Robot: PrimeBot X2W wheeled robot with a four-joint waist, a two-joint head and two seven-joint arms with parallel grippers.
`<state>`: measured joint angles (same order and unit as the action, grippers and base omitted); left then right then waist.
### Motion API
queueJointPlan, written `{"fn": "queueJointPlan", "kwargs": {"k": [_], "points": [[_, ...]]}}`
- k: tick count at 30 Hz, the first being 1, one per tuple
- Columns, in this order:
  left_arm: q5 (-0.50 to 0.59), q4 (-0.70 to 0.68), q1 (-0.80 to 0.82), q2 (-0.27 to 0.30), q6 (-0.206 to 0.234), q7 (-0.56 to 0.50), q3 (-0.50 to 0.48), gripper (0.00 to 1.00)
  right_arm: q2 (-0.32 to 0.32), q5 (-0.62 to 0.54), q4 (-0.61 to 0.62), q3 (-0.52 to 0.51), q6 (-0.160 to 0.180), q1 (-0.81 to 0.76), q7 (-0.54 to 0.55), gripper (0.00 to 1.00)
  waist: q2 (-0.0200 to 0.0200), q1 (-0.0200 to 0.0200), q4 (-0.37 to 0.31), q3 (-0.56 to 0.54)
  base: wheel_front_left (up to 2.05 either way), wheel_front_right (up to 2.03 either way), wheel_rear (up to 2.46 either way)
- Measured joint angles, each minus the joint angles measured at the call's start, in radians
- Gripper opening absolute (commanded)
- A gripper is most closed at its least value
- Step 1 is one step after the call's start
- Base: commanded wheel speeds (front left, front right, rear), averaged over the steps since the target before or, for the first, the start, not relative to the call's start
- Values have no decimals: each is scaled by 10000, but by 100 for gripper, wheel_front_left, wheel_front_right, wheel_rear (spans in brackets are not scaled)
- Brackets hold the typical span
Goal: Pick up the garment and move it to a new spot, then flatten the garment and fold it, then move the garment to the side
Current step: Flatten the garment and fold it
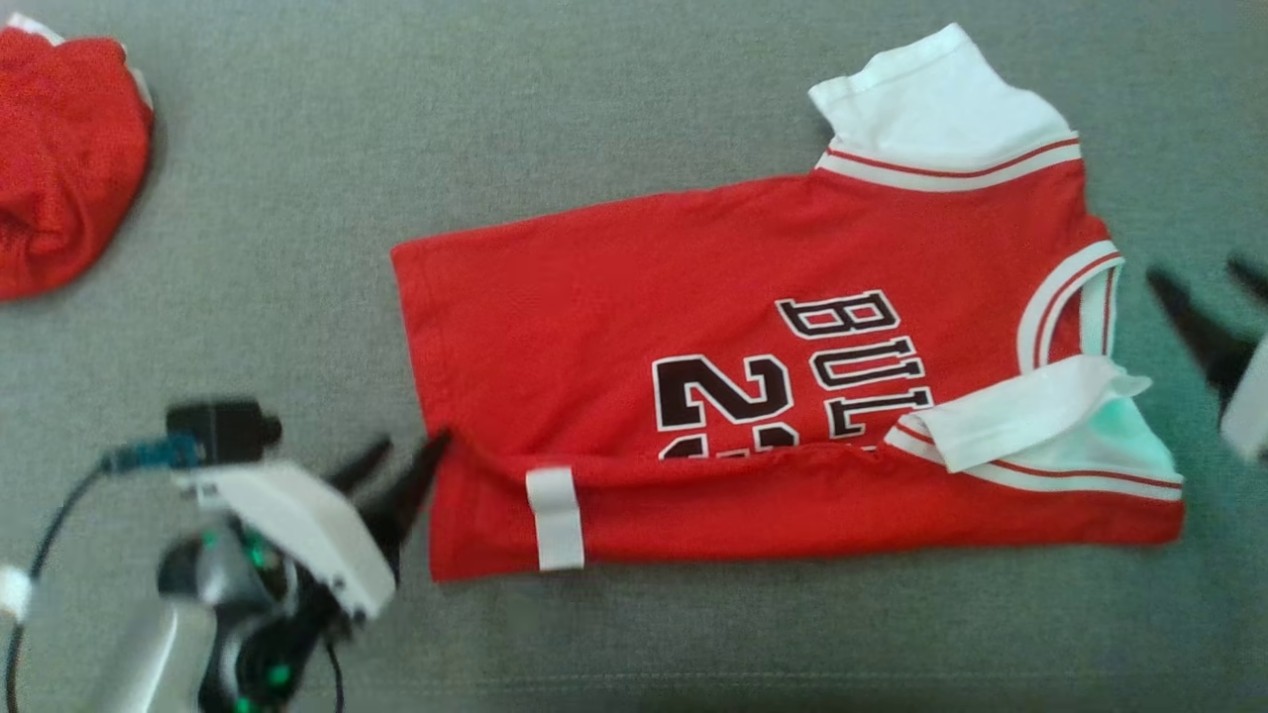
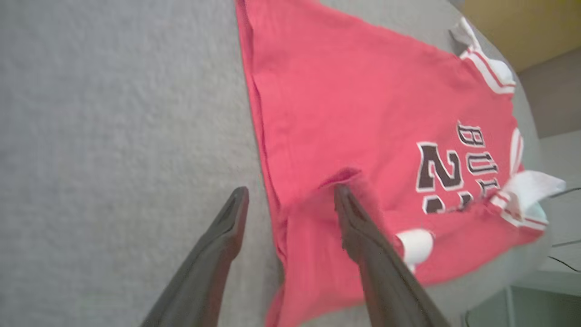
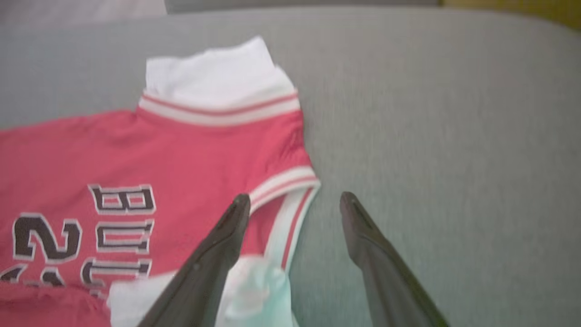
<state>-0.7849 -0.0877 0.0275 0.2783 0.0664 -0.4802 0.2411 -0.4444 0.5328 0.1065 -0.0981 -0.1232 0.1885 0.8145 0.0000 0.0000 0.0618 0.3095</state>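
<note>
On the grey padded surface [image 1: 594, 119], the garment [image 1: 753, 297], a red jersey trimmed in white, is laid flat near the middle, hem toward the robot's left and collar toward its right. Its near long edge [image 1: 792, 505] is turned over onto the front, covering the lower part of the lettering [image 1: 842, 356], with a white label [image 1: 553, 517] showing on the turned strip. The left gripper [image 1: 416, 441] is held at the near hem corner with its fingers apart. In the left wrist view the hem edge lies between them, though contact cannot be judged. The right gripper [image 1: 1194, 272] is held just beside the neckline [image 1: 1070, 287], likewise spread and with nothing gripped. The fold is judged to be partly made, with a further fold to be taken next. For that, both layers at each end should be pinched together, so that the turned strip is not pulled open, and the two ends should be lifted and carried evenly with the cloth kept lightly taut between them. A shallow pinch is likely to catch the top layer alone. A second red garment [image 1: 59, 158] lies well apart at the far left and should be left undisturbed.
</note>
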Motion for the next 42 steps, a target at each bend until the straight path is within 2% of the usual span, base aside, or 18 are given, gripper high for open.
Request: {"fn": "queueJointPlan", "kwargs": {"k": [2,3,6,11,16,24,36,37,38,39,40,41,42], "points": [[537,209,685,13,146,207,17,100,-6,-171,-222,192,0,853,-244,100,0,0,59,183,0,0,0],[993,512,1639,-79,320,347,117,100,-15,-345,-577,477,0,1694,-355,100,0,0,150,408,0,0,0],[1708,1175,3193,-234,502,380,477,100,-71,-650,-1283,1093,0,2953,-414,100,0,0,337,777,0,0,0],[2057,2322,4712,-642,462,313,963,100,-71,-1227,-2717,1881,0,4847,-412,100,0,0,779,1342,0,0,0],[2176,3266,5278,-788,96,52,1400,100,-67,-1850,-4142,2117,0,5994,-546,100,0,0,1288,1733,0,0,0],[2171,3591,5841,-905,-328,-186,1695,100,-65,-2443,-5743,2251,0,6859,-548,100,0,0,1664,2102,0,0,0],[2098,3925,6386,-882,-673,-466,1866,100,-38,-2773,-6566,2259,0,7599,-291,100,0,0,1635,2300,0,0,0],[2046,3925,6396,-884,-681,-476,1871,94,-29,-2750,-6596,2295,0,7642,-249,100,0,0,1626,2304,0,0,0],[1981,3923,6408,-897,-746,-476,1875,74,-19,-2694,-6619,2334,0,7662,-230,100,0,0,1618,2307,0,0,0],[1925,3933,6444,-905,-790,-479,1898,44,-6,-2635,-6640,2382,0,7667,-226,100,0,0,1609,2309,0,0,0],[1912,3958,6496,-895,-861,-537,1929,24,0,-2577,-6650,2424,0,7667,-226,99,0,0,1599,2310,0,0,0],[1912,3979,6548,-903,-934,-550,1983,5,19,-2545,-6648,2456,0,7676,-247,22,0,0,1587,2312,0,0,0],[1908,3985,6576,-936,-984,-548,2044,0,54,-2481,-6665,2460,0,7683,-303,0,0,0,1571,2313,0,0,0]]}}
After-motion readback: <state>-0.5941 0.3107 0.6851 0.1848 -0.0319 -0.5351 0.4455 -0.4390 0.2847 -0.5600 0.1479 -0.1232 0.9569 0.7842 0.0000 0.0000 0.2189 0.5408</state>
